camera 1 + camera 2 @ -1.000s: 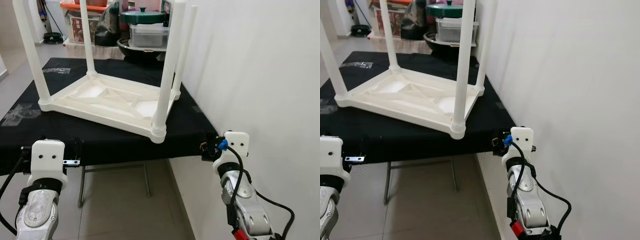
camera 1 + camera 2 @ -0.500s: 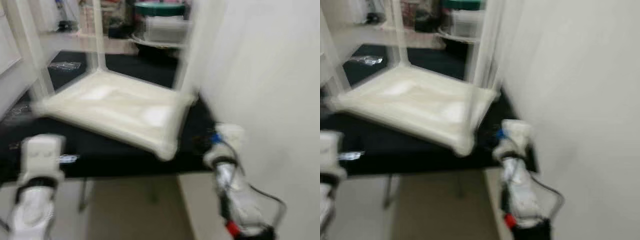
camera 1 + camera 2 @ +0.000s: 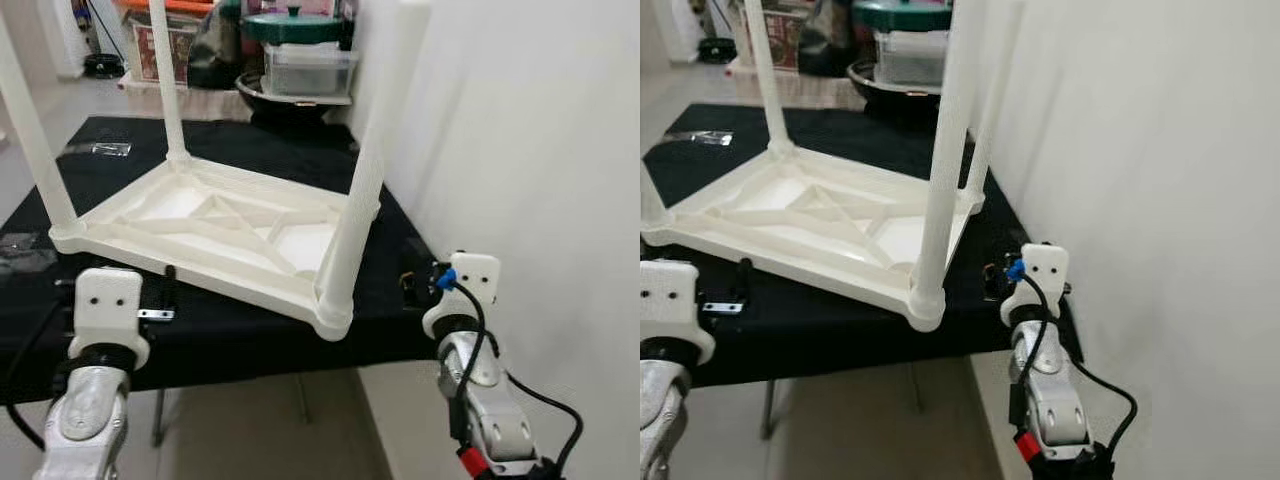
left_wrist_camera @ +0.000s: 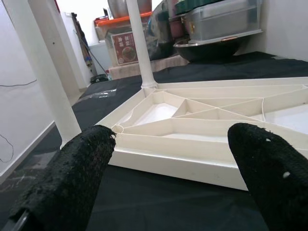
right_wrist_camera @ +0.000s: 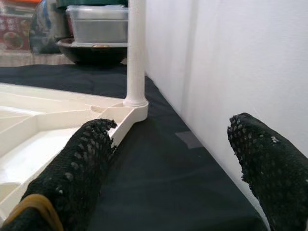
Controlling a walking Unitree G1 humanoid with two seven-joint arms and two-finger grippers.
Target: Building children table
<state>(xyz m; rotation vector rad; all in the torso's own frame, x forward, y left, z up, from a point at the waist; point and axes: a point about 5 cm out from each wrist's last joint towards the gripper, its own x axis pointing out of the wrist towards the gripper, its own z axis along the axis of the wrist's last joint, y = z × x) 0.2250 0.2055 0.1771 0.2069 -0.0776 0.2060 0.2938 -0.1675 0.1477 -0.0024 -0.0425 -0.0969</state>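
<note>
A black folding table [image 3: 250,330] stands against the white wall. On it lies an upside-down white children table [image 3: 230,235], and at 10 o'clock some clear tape.

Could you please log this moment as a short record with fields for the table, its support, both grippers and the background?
table: white plastic children's table, upside down, legs pointing up
support: black-covered folding table, set against the white wall
left gripper: open, empty, aimed at the table's near edge
right gripper: open, empty, near the wall-side corner leg
background: clear lidded container, dark green lid
</note>
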